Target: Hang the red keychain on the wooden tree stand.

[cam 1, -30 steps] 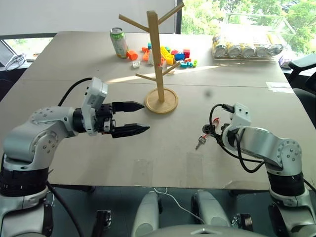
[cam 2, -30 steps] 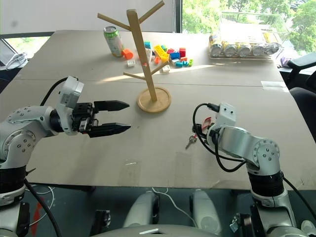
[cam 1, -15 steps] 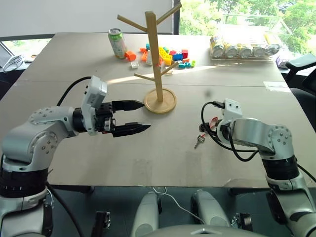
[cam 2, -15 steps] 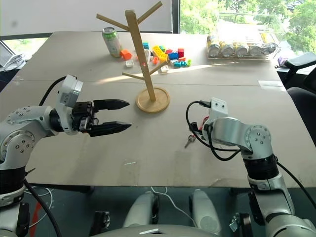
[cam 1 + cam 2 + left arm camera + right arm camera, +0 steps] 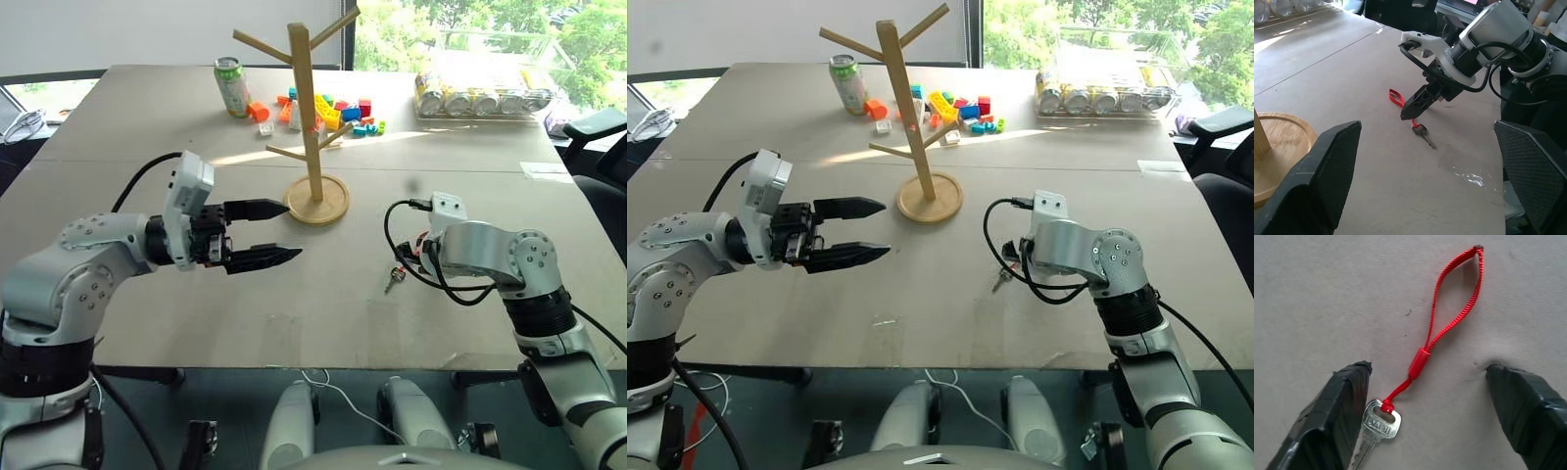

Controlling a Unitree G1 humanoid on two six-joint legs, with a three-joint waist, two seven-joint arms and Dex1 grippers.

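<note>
While the thin red cord keychain with its small silver key (image 5: 1422,352) lies flat on the pale brown desk (image 5: 196,323), the right tool (image 5: 1425,406) points steeply down over it with its two black fingers apart, one on each side of the cord's crimped collar, tips at or just above the surface. The keychain sits at about four o'clock from the round base of the tall light-wood tree stand (image 5: 312,108), well apart from it.

The cord looks light and limp, so it should sag and swing once lifted, and the flat key would likely be slippery and hard to pinch off the surface. The best hold is probably the stiffer red collar or the cord just above the key, leaving the loop free to drop over a peg.

The left tool (image 5: 269,233) hovers at seven o'clock from the stand's base, held roughly level and pointing across toward the right arm, its fingers parted and empty.
</note>
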